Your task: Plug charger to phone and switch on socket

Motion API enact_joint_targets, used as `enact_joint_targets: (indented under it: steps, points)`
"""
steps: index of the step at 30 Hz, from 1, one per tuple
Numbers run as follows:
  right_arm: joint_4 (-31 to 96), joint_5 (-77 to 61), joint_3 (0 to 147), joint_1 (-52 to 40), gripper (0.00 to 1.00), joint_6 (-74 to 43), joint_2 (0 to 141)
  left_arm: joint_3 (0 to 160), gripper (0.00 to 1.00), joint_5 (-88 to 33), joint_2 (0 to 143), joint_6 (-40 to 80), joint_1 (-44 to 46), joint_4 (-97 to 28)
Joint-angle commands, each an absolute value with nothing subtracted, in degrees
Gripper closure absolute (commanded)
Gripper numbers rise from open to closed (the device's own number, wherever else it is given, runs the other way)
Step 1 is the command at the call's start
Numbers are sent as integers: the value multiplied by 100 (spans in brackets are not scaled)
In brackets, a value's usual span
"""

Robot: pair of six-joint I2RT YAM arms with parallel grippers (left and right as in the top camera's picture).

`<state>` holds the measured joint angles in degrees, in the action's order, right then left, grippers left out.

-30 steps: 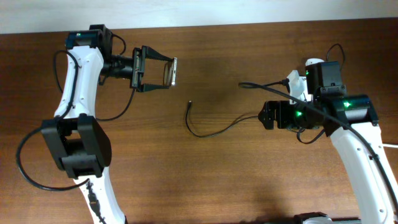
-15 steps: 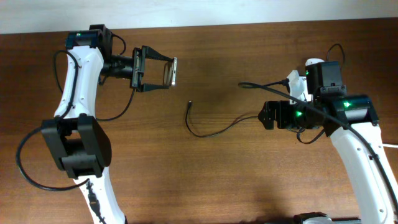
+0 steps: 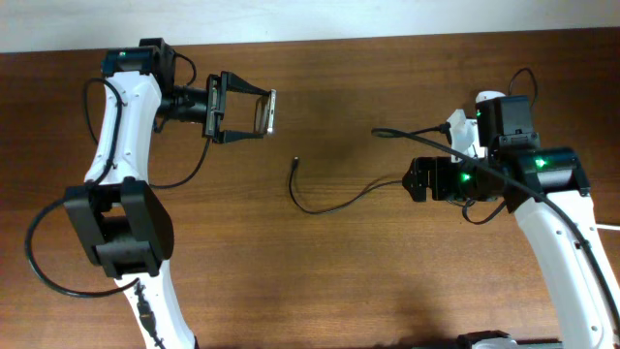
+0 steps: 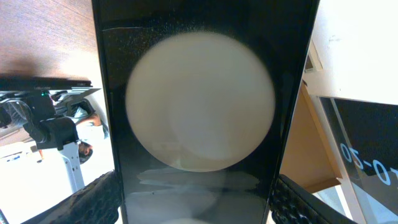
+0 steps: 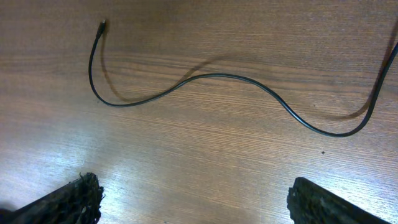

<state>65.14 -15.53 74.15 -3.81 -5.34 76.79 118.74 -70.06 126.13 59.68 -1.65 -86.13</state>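
The left gripper (image 3: pixel 260 113) is held out sideways above the brown wooden table (image 3: pixel 368 281), with its 2 fingers clamped on the long edges of the flat black rectangular phone (image 4: pixel 199 112). In the left wrist view the phone fills the space between the textured black fingertips (image 4: pixel 93 200), which press against its 2 sides. 1 large white round blob sits on the glossy face just ahead of the fingers. From overhead the phone shows only as a thin pale edge standing across the finger ends, lifted off the table.

The right gripper (image 5: pixel 199 200) hangs over the table with its jaws wide apart and nothing between them. The long thin black charger cable (image 5: pixel 205 78) lies flat on the wood ahead of this gripper, apart from both fingertips (image 5: pixel 62 199). It runs in a loose wave across the view. Its small black plug tip (image 5: pixel 102 25) lies at the far end, ahead and off to the side of 1 fingertip, well apart from it.

From overhead the plug tip (image 3: pixel 294 161) lies on the table between the 2 grippers, nearer the phone-holding gripper but below it and not touching. The cable's other end runs under the right arm, where white parts (image 3: pixel 455 129) show, too hidden to identify.
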Motion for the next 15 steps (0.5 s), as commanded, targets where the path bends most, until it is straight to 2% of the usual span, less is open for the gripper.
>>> enact_joint_targets:
  steps: [1,15]
  points:
    - [6514,-1588,7518,-412,1,-478,7699,12007,69,-7155,12597,6040,-183,-8621]
    - [6514,-1586,7518,-412,1,-478,7699,12007,68,-7050,12597,6040,-176,-8621]
